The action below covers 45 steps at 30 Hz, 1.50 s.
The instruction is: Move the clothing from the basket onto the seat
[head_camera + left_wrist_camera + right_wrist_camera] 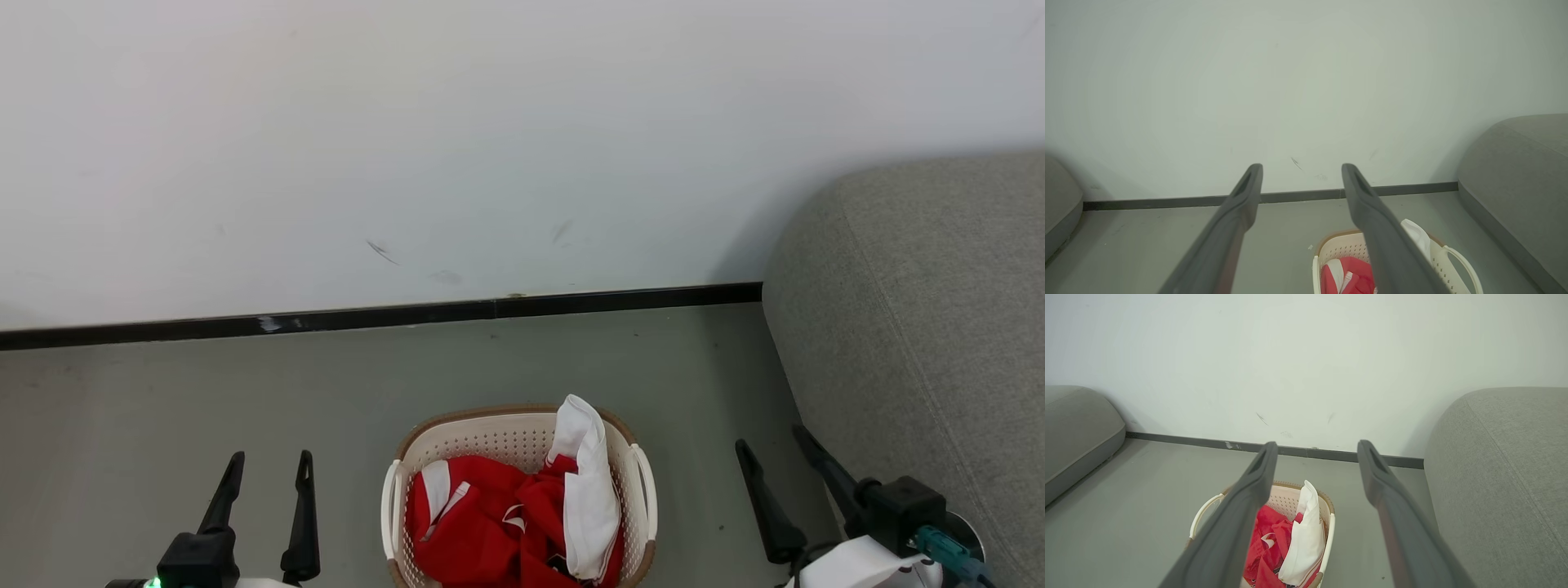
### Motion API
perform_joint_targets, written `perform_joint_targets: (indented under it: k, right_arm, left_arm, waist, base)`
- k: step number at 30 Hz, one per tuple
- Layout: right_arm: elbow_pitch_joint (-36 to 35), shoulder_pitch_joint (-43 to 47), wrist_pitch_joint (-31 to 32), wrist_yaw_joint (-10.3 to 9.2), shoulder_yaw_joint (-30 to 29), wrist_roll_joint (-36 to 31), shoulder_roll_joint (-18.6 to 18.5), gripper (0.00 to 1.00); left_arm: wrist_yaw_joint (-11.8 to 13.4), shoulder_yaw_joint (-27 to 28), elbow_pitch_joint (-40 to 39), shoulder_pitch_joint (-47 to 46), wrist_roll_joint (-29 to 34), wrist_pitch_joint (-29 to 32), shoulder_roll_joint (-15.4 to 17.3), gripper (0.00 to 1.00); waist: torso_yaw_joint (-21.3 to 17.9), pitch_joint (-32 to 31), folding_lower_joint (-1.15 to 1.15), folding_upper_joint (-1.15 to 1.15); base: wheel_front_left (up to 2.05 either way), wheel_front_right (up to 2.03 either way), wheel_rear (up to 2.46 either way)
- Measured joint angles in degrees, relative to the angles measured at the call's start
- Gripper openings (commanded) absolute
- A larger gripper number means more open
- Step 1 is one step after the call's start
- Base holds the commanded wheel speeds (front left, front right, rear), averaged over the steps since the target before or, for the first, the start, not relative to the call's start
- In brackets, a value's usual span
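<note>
While the left gripper (271,459) and right gripper (771,438) hang open and empty, clothing (490,514) sits in the basket (490,412) between them.
Seat (922,327) flanks the floor's (245,384) right edge, nearest the right gripper.

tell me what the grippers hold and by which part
Nothing: left gripper and right gripper are open and empty; the clothing lies in the basket.

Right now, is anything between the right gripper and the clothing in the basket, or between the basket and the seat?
Nothing visible. The right gripper is open beside the basket, the clothing lies uncovered inside, and just floor separates the basket from the seat.
</note>
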Motion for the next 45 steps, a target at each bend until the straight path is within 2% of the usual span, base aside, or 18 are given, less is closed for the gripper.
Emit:
perform_joint_targets:
  k: [31, 45]
  right_arm:
    - [-1.56, -0.09, -0.01, 0.00, 0.25, 0.59, 0.01, 1.00]
    - [-3.00, -1.11, -0.04, 0.00, 0.55, 0.59, 0.02, 1.00]
  left_arm:
    - [-0.12, 0.53, 0.07, -0.70, 0.03, 0.00, 0.05, 1.00]
    - [-1.63, -1.58, 2.08, -6.29, 1.91, 0.00, 1.26, 1.00]
  waist:
    - [-0.07, 3.38, -0.01, 0.00]
    - [-1.16, 7.04, -0.01, 0.00]
  base:
    - [0.00, 0.00, 0.00]
    - [0.00, 0.00, 0.00]
